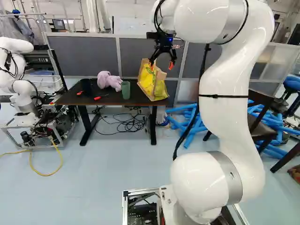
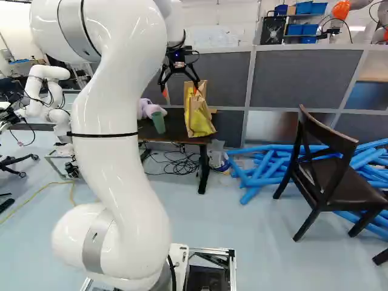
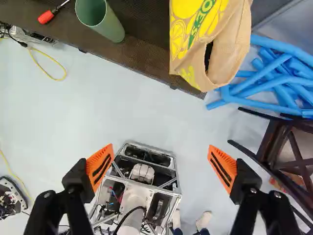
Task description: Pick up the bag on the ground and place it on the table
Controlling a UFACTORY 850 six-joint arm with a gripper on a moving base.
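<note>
The bag (image 1: pixel 153 83) stands on the table (image 3: pixel 139 58), at its corner and near the edge; the gripper (image 3: pixel 161 166) is wide open and has hold of nothing, its orange pads (image 3: pixel 100 167) standing well apart, with the bag ahead of them and not between.

The placing seems to me nearly complete, so the main danger is in moving away; if the arm sweeps sideways or goes down, a finger may catch the paper rim, and the bag may tip over the edge to the floor (image 1: pixel 93 173); its thin walls look soft, so they may also fold under a small push, and a light load inside would make this easier; I cannot see what is inside. A falling bag may also knock the green cup (image 3: pixel 100 18), which is near it; the red-handled screwdriver (image 3: pixel 46 17) is less at risk, I think.

As for writing, the bag carries green lettering on yellow, together with drawings of cut lemons; I leave these words unread; on the cup I can find no label.
</note>
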